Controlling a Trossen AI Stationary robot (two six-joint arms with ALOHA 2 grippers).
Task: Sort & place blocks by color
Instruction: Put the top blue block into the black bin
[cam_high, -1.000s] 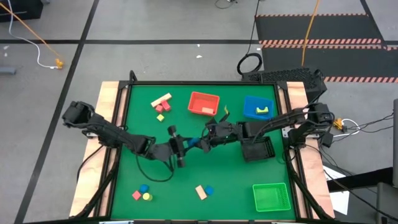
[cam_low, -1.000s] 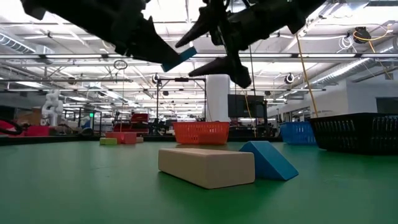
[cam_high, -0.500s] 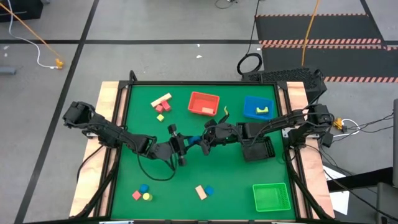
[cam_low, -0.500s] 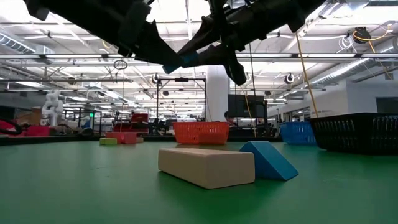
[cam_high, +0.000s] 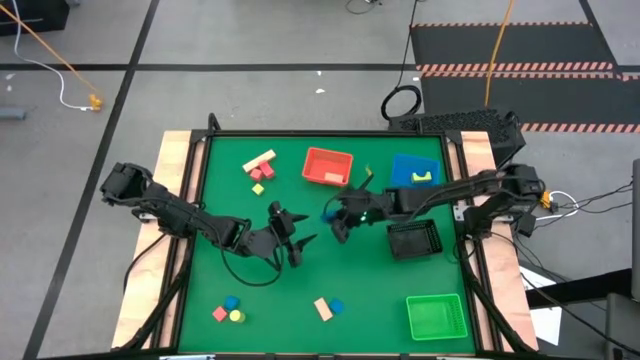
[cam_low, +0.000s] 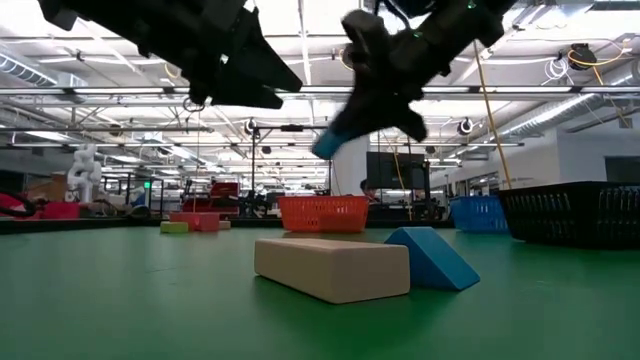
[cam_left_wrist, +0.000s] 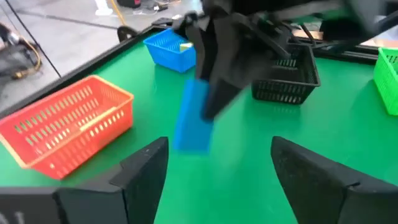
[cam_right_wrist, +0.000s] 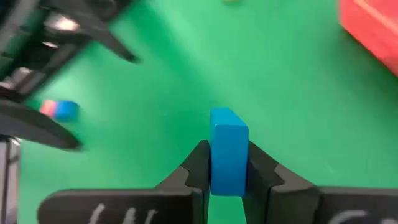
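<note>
The blue tray (cam_high: 415, 172) sits at the table's far right, the likely goal; the right gripper (cam_high: 333, 216) is clamped on a blue block (cam_right_wrist: 228, 149) held above mid-table — ready to carry; the left gripper (cam_high: 298, 243), just beside, stands spread and empty.

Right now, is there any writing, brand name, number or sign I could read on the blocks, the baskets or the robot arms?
None can be read.
Right gripper, which holds the blue block: pale marks on its body by the picture's edge, cut off and blurred, unreadable.
Red basket, blue basket, wood block: no text visible.
Room behind the table: any signs are too small to read.
</note>
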